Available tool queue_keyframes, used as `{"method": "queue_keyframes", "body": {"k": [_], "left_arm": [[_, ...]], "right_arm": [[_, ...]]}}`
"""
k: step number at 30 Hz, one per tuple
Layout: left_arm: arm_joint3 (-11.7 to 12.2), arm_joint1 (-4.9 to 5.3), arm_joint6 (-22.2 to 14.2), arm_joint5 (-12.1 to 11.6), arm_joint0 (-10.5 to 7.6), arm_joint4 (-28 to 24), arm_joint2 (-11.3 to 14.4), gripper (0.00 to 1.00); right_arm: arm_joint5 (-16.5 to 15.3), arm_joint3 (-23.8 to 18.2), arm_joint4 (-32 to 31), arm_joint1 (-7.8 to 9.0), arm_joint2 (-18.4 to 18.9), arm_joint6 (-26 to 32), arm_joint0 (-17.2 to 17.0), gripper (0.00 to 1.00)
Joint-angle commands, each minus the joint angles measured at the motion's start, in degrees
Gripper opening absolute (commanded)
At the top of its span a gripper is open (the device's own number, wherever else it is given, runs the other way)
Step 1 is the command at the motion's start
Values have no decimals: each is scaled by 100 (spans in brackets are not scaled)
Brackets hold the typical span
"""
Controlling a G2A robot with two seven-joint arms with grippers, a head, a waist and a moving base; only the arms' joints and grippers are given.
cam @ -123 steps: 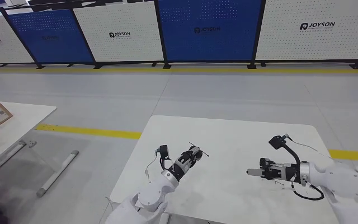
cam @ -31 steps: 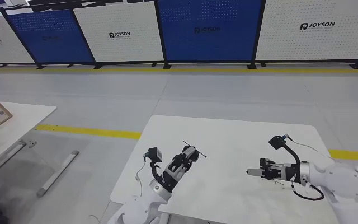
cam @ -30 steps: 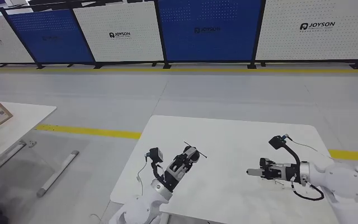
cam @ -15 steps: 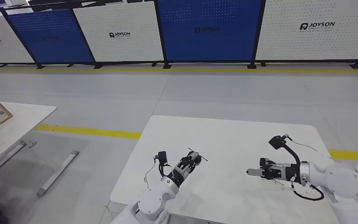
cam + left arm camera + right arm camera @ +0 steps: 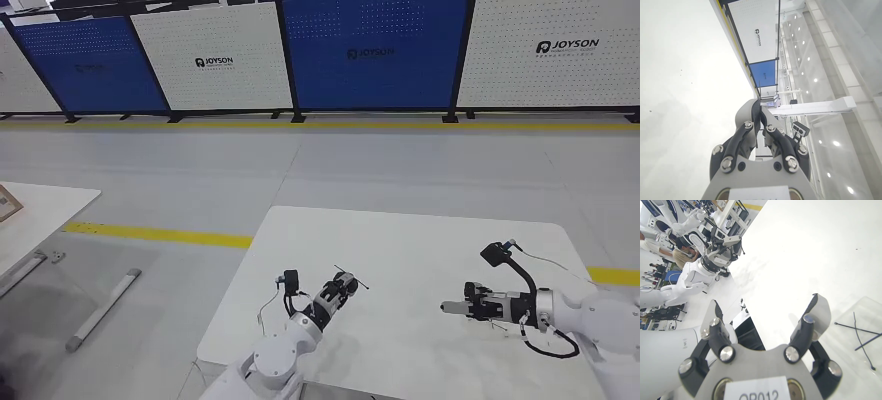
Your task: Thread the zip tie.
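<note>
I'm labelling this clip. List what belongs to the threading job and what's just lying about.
Job: zip tie; left gripper, shut on it; right gripper, open.
Lying about: spare ties; clear tray under them.

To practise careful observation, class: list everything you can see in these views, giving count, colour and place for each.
table: one, white, under both arms
zip tie: one, black, pinched in the left hand, its end poking past the fingertips
spare ties: about three, black, crossed in the tray
tray: one, clear, on the table beside the right hand
side table: one, white, across the floor on the left arm's side
panels: several, blue and white, along the far edge of the floor
floor lines: two, yellow, on the grey floor
left hand: one, shut on the zip tie, over the table
right hand: one, open and empty, over the table
</note>
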Motion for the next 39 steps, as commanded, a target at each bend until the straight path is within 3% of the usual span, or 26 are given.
{"method": "queue_keyframes", "body": {"k": [1, 7, 10, 14, 17, 33, 39], "left_arm": [[-5, 1, -2, -9, 4, -7, -2, 0], [-8, -1, -3, -19, 2, -14, -1, 0], [-117, -8, -54, -247, 37, -138, -46, 0], [-407, 9, -112, -594, 256, -182, -174, 0], [-535, 33, -140, -573, 384, -10, -264, 0], [-561, 11, -141, -638, 341, -38, -199, 0], [-582, -10, 3, -621, 300, 178, -125, 0]], "right_arm": [[0, 0, 0, 0, 0, 0, 0, 100], [0, 0, 0, 0, 0, 0, 0, 100], [0, 0, 0, 0, 0, 0, 0, 100], [0, 0, 0, 0, 0, 0, 0, 100], [0, 0, 0, 0, 0, 0, 0, 100], [0, 0, 0, 0, 0, 0, 0, 100], [0, 0, 0, 0, 0, 0, 0, 100]]}}
